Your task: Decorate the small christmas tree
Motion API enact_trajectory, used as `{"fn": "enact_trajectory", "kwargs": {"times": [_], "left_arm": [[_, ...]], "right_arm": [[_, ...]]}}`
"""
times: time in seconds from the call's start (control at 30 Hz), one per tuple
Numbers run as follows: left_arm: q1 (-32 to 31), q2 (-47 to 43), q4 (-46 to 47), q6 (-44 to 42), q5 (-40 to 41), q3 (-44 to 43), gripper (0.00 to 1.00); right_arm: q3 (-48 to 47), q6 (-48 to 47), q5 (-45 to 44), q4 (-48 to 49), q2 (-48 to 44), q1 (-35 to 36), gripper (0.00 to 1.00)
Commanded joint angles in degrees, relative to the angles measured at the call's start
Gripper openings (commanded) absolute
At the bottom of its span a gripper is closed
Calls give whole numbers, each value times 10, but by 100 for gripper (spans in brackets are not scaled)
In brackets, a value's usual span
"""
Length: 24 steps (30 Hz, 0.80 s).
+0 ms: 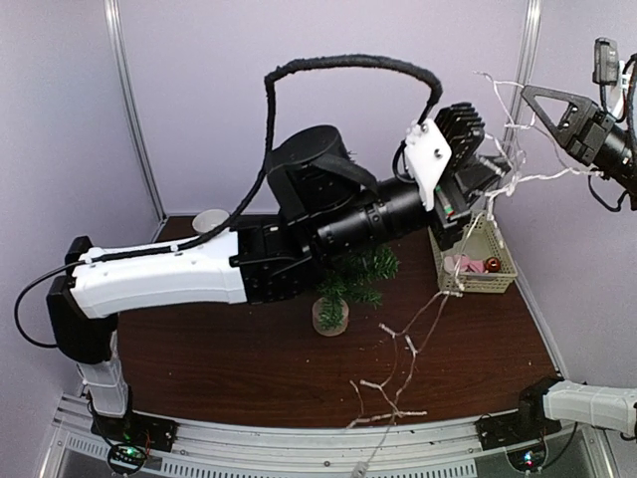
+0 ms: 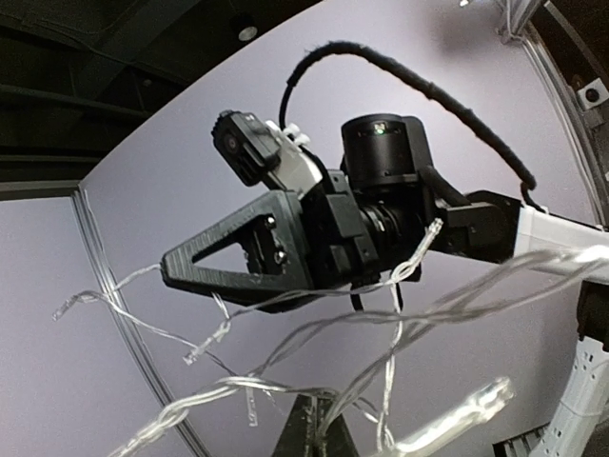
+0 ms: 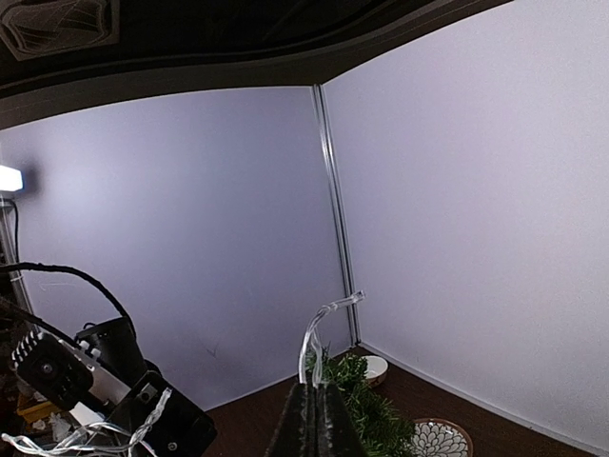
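Observation:
The small christmas tree [image 1: 350,276] stands mid-table on its pale base, partly hidden under my left arm; its green branches [image 3: 369,407] show below the right jaws. A clear string of lights [image 1: 403,363] hangs from both raised grippers down to the table's front edge. High on the right, my left gripper [image 1: 501,175] is shut on several strands of the string [image 2: 285,390], with its fingers [image 2: 303,433] pressed together. Just above it, my right gripper [image 1: 528,93] is shut on a looped end of the string [image 3: 328,324]. The right gripper [image 2: 181,265] faces the left wrist view.
A cream basket [image 1: 495,282] holding pinkish and red items sits at the table's back right. A white cup [image 1: 209,221] stands at the back left corner. A small white bowl [image 3: 373,367] and a patterned dish [image 3: 440,440] lie beyond the tree. Purple walls enclose the table.

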<state>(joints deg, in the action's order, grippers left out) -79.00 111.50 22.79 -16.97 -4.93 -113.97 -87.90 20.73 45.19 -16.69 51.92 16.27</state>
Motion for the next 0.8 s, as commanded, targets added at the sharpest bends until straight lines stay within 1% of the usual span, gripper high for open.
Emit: {"fn": "enact_trajectory", "kwargs": {"times": [0.0,0.1,0.23,0.37,0.5,0.6,0.77], "left_arm": [[-4,-94,69,9,25,126,0],[-5,-148,70,3,55,197,0],[-6,-205,50,-5,66,246,0],[-12,-247,17,-32,67,253,0],[-13,-278,-12,-38,76,252,0],[-13,-292,-46,-39,87,253,0],[-13,-287,-80,-32,102,278,0]], "right_arm": [[21,1,25,24,-11,3,0],[27,9,37,40,-9,3,0],[22,31,55,71,4,3,0],[17,59,69,107,24,3,0],[16,77,72,133,42,3,0],[21,74,61,130,48,3,0],[33,45,29,87,49,3,0]]}}
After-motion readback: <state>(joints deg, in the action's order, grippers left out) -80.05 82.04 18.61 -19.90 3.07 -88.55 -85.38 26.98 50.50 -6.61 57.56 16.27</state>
